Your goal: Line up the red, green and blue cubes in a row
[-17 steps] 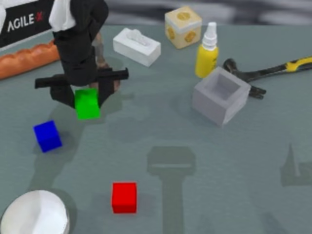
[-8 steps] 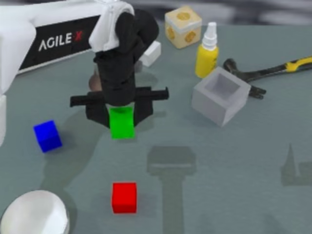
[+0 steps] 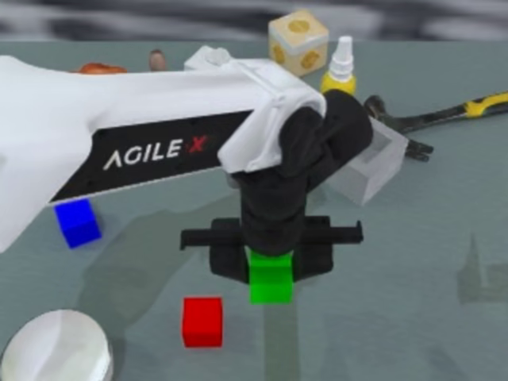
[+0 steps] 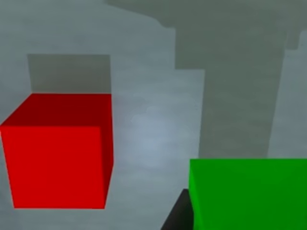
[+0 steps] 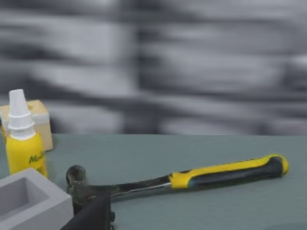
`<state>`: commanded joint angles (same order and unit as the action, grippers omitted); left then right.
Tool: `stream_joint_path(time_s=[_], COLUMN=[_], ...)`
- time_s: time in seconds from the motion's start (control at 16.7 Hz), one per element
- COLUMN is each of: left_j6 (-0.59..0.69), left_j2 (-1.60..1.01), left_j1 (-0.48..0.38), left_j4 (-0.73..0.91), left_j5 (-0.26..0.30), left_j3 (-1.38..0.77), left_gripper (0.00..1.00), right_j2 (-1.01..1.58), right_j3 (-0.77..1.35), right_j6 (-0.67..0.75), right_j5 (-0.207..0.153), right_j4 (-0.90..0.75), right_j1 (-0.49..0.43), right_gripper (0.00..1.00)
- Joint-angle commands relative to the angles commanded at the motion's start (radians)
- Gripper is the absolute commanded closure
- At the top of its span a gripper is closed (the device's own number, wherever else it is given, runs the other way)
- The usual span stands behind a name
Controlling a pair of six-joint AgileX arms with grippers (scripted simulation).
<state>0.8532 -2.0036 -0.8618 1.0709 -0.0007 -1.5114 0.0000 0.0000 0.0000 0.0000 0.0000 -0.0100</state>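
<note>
My left gripper [image 3: 270, 279] is shut on the green cube [image 3: 270, 278], near the table's front middle. The red cube [image 3: 202, 321] lies on the table just left of it and a bit nearer the front, with a gap between them. In the left wrist view the green cube [image 4: 249, 196] fills one corner, a dark fingertip [image 4: 180, 218] shows against its side, and the red cube [image 4: 57, 153] sits apart. The blue cube [image 3: 77, 222] rests alone at the left. My right arm is out of the top view; its wrist view faces the hammer [image 5: 225, 175].
Partly hidden behind my left arm stands the grey hollow box [image 3: 379, 171]. At the back are a cream cube [image 3: 298, 42], a yellow bottle [image 3: 340, 73] and the hammer [image 3: 456, 109]. A white round dish [image 3: 54, 349] sits at the front left corner.
My left arm has carried the green cube from the back left toward the front middle, ending just right of the red cube. Red and blue cubes have not moved.
</note>
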Motion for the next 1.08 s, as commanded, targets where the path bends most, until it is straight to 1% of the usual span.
stream_joint_path(time_s=[0.36,0.78,1.08], left_j6=[-0.003,0.002,0.002], left_j2=[-0.009,-0.085,-0.092], left_j1=[0.002,-0.003,-0.004], left_j4=[-0.016,-0.236,-0.25], left_j5=[0.0,0.001,0.001], left_j3=[0.01,0.148,0.158], left_gripper=[1.0,1.0,1.0], right_j2=[0.0,0.0,0.0], right_j3=[0.0,0.0,0.0], right_j6=[0.0,0.0,0.0], right_j5=[0.0,0.0,0.0], right_j4=[0.0,0.0,0.0], right_j1=[0.0,0.0,0.0], right_gripper=[0.0,0.0,0.0])
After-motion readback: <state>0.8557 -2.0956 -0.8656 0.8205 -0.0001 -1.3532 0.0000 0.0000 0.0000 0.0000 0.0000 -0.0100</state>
